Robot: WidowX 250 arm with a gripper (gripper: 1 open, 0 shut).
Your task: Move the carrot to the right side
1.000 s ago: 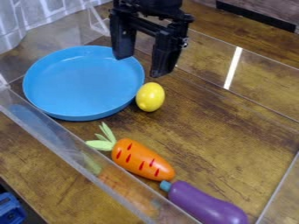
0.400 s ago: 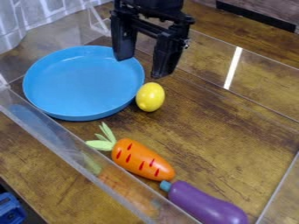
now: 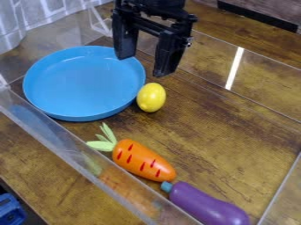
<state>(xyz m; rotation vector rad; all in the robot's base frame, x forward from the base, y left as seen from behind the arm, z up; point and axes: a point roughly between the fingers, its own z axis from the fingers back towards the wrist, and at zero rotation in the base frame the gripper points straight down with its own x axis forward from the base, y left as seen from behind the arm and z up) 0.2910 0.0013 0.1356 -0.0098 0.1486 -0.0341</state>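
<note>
The carrot (image 3: 139,158) lies on the wooden table near the front, its orange body pointing lower right and its light green top toward the left. My gripper (image 3: 146,54) hangs at the top of the view, well behind the carrot, pointing down. Its two black fingers stand apart with nothing between them. It hovers over the far right rim of the blue plate, just behind the lemon.
A blue plate (image 3: 62,86) sits at the left. A yellow lemon (image 3: 150,97) rests against its right edge. A purple eggplant (image 3: 209,207) lies at the front right, close to the carrot's tip. Clear plastic walls (image 3: 53,136) fence the table.
</note>
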